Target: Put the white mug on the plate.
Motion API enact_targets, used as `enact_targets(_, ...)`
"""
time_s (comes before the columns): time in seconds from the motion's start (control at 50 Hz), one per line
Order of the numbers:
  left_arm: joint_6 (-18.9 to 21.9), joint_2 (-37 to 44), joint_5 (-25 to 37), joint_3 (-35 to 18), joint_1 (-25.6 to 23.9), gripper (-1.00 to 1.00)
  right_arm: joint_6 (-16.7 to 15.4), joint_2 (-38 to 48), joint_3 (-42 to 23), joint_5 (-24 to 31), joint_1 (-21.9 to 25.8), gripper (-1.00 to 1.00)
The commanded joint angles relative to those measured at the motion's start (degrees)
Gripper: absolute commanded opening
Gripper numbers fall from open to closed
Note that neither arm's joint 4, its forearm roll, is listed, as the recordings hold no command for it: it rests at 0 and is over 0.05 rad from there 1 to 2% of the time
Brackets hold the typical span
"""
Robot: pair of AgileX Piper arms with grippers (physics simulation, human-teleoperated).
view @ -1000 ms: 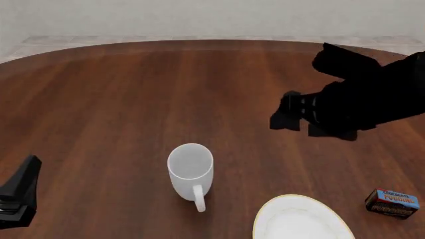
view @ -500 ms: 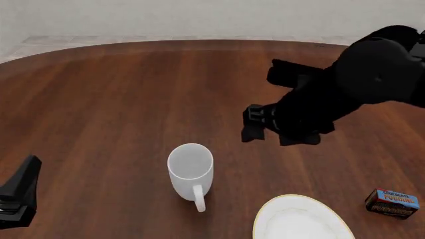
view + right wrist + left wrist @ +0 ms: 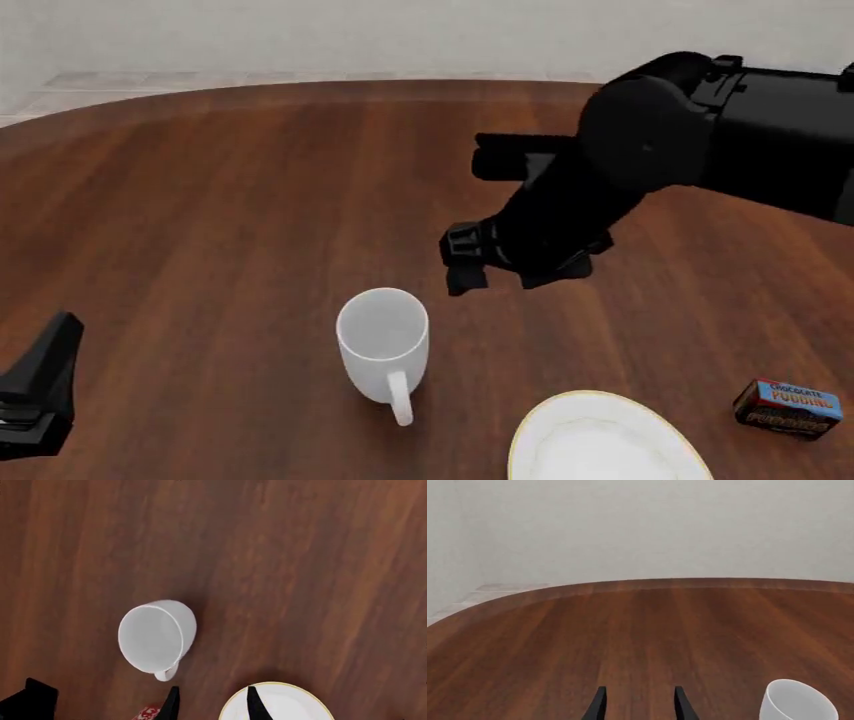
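Near the table's front edge the white mug stands upright beside the plate. It looks stiff, glossy, probably slippery; gripping the rim seems safest. The right gripper hovers spread.

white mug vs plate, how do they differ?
The white mug is a tall upright cylinder with a loop handle; the plate is flat, wider, with no handle. The plate has a thin gold rim; the mug is plain. Both are white and sit apart on the wooden table.
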Motion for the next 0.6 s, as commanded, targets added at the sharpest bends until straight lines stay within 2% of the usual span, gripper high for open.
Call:
enact_targets(0.02,0.0,0.0,-0.4,0.3,0.0,1.0,-4.7,3.8,-3.0,-0.1,0.4,1.0)
enact_targets(0.12,0.0,0.0,-0.3,0.4,0.0,1.0,-6.0,4.7,-3.7,-0.4,0.8,1.0)
enact_targets(0.24,0.0,0.0,-0.4,0.4,0.0,1.0,-3.6,5.7,-2.6,-1.7,4.0,1.0)
enact_targets(0.3,0.0,0.0,-0.4,0.4,0.0,1.0,-3.8,6.1,-2.0,-2.0,4.8,1.0)
enact_targets(0.4,0.0,0.0,-0.4,0.4,0.0,1.0,-1.2,6.2,-0.2,-2.6,7.9,1.0)
enact_targets(0.6,0.0,0.0,-0.4,0.4,0.0,1.0,0.7,6.1,1.9,-3.3,10.0,1.0)
